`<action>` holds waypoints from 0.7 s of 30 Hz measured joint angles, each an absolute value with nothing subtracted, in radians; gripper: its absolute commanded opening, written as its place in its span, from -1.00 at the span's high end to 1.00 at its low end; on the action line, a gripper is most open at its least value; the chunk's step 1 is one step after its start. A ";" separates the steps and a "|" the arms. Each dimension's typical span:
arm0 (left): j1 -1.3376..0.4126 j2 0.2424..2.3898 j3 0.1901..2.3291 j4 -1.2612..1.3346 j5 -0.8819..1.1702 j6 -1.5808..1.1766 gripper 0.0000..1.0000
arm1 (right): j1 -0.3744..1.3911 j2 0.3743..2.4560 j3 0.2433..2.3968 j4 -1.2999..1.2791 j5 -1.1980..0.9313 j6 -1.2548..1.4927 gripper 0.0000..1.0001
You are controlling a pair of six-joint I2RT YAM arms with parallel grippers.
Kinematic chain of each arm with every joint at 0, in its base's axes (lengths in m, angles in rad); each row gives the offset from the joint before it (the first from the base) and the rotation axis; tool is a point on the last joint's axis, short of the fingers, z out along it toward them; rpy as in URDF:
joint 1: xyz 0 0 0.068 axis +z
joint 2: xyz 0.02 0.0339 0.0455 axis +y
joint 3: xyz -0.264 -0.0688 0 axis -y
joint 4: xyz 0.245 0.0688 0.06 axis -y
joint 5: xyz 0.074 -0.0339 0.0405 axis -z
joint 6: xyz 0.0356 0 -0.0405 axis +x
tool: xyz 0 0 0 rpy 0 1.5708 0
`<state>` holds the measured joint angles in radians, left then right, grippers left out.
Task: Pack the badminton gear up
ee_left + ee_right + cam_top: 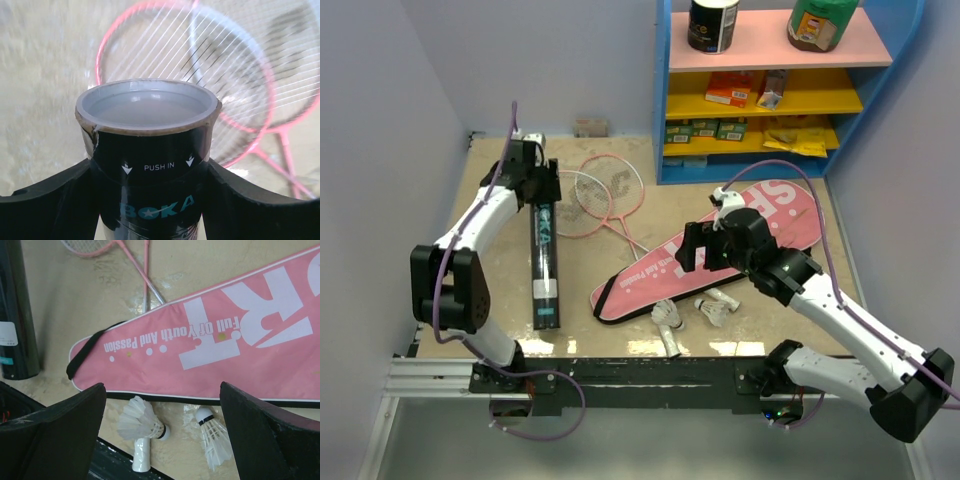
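Now your left claw [542, 192] is clamped around the far end of the black tube [546, 260], holding that end up off the table [580, 290] just beside the two rackets [610, 190]. Your right claw [162, 390] hangs wide open over the middle of the pink bag [210, 340], with white shuttlecocks [142, 425] on the table along its near edge.

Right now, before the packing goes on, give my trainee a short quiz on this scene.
1. True or false: the right gripper hangs open above the shuttlecocks, holding nothing.
2. The left gripper is closed on: A) a racket B) the shuttle tube C) the pink bag.
3. Which two words are printed below the tube's rim?
Key: 1 true; 2 B; 3 PUSH IN.
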<state>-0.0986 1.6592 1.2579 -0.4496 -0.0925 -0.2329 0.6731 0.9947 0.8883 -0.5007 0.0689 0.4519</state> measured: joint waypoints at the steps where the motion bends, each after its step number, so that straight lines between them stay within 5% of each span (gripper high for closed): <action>1: -0.107 1.639 1.283 -0.449 -0.074 -0.224 0.88 | 0.673 0.994 0.907 -0.508 0.071 0.450 -0.98; 8: -0.166 1.588 1.433 -0.444 0.058 -0.119 0.90 | 0.673 0.960 1.005 -0.559 0.105 0.432 -0.97; 21: -0.711 1.386 1.285 -0.421 0.135 0.090 0.97 | 0.673 0.862 1.254 -0.750 -0.066 0.353 -0.96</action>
<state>-0.7113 1.3865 1.2846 -0.4210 0.1349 0.0902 0.6731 0.8619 1.2537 -0.7502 -0.0658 0.3534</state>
